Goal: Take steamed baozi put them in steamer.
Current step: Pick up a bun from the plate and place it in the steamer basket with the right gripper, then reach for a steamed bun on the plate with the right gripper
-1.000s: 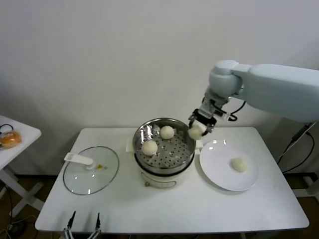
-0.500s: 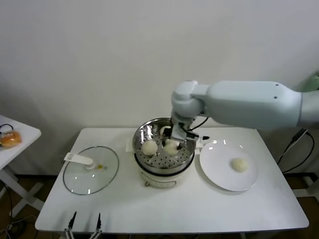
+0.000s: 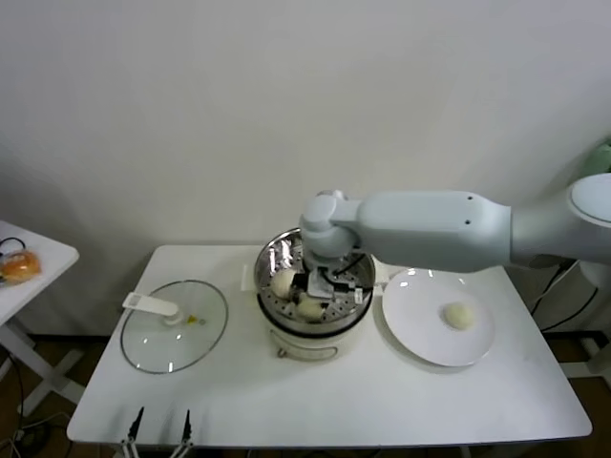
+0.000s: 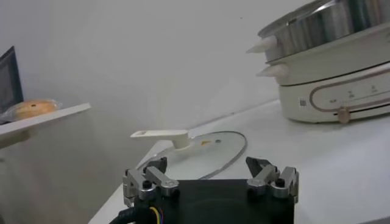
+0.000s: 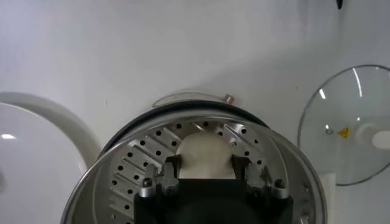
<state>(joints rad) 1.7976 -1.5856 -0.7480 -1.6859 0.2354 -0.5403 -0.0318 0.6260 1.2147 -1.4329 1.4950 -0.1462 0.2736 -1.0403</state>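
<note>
My right gripper [image 3: 312, 294] reaches down into the steamer [image 3: 275, 252], a shiny perforated steel basket on a cream pot base. It is shut on a cream-white baozi [image 3: 309, 309], held low over the basket's front. In the right wrist view the baozi [image 5: 206, 153] sits between the fingers [image 5: 171, 167] of that gripper [image 5: 206, 165], over the perforated bottom [image 5: 140, 159]. A second baozi [image 3: 284, 281] lies at the basket's left. Any other bun in the basket is hidden by the arm. One baozi [image 3: 459, 316] lies on the white plate [image 3: 420, 334]. My left gripper [image 3: 162, 426] is parked, open and empty, at the table's front left [image 4: 207, 171].
A glass lid [image 3: 174, 326] with a white handle lies left of the steamer, and it also shows in the left wrist view [image 4: 201, 146] and the right wrist view [image 5: 353, 122]. An orange-brown bun [image 3: 19, 265] sits on a side table at the far left. The steamer [image 4: 332, 67] stands to the right of the lid.
My right gripper has carried the baozi leftward from the steamer's right rim, across the basket, and down to its front. The left arm has not moved.
</note>
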